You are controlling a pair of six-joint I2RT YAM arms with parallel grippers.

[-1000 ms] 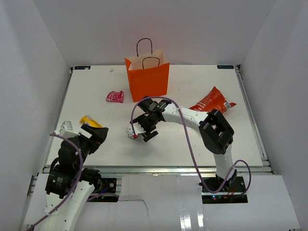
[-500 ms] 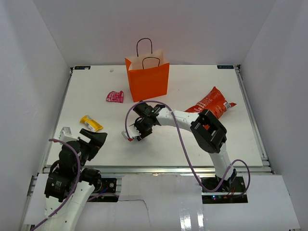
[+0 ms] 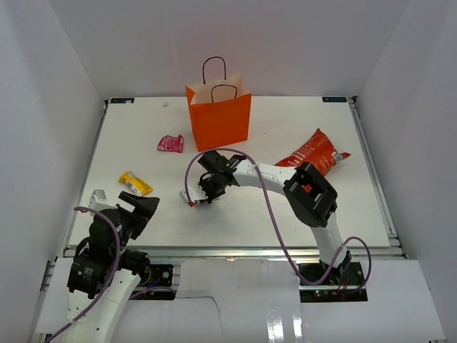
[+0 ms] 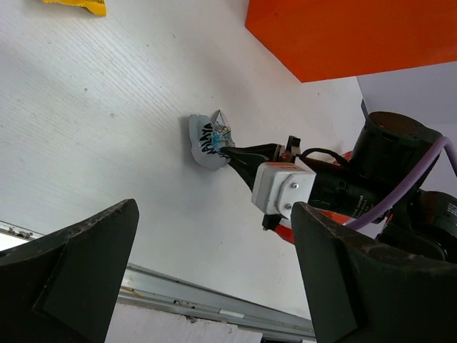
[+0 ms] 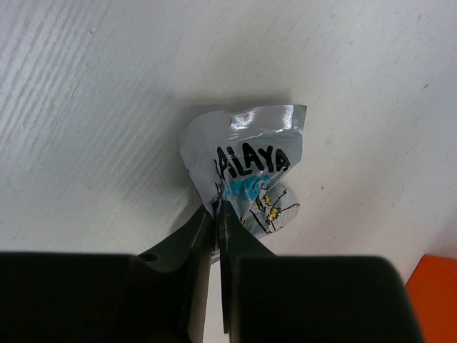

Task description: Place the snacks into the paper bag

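**A:** Right jaws?

**B:** Pressed together on the silver-blue packet (image 5: 246, 168). The tips pinch the foil at its near edge, and the rest juts out beyond them, crumpled, against the white tabletop (image 5: 86, 86). I cannot tell whether it is raised off the surface.

**A:** Where on the tabletop?

**B:** Around the middle, in front of the orange paper bag (image 3: 220, 118) and a little to its left, apart from it.

**A:** Left jaws?

**B:** Spread wide with nothing between them, above the front-left edge. The yellow packet (image 3: 135, 184) lies just beyond them, not touching.

**A:** Other snacks?

**B:** The pink packet (image 3: 170, 143) is near the bag's left side. The red chip bag (image 3: 314, 153) is well to the right.

**A:** Anything obscured?

**B:**
- From above, the right jaws cover nearly all of the silver-blue packet.
- The print on the packet reads only in part, "ALAYA", with the first letter lost in a fold.
- The pink item is one crumpled packet, seen only small.
- The chip bag's near end sits behind the right arm (image 3: 311, 194).
- The left wrist view cuts the bag to its lower part and the yellow packet to a sliver.
- The bag's interior is not visible.
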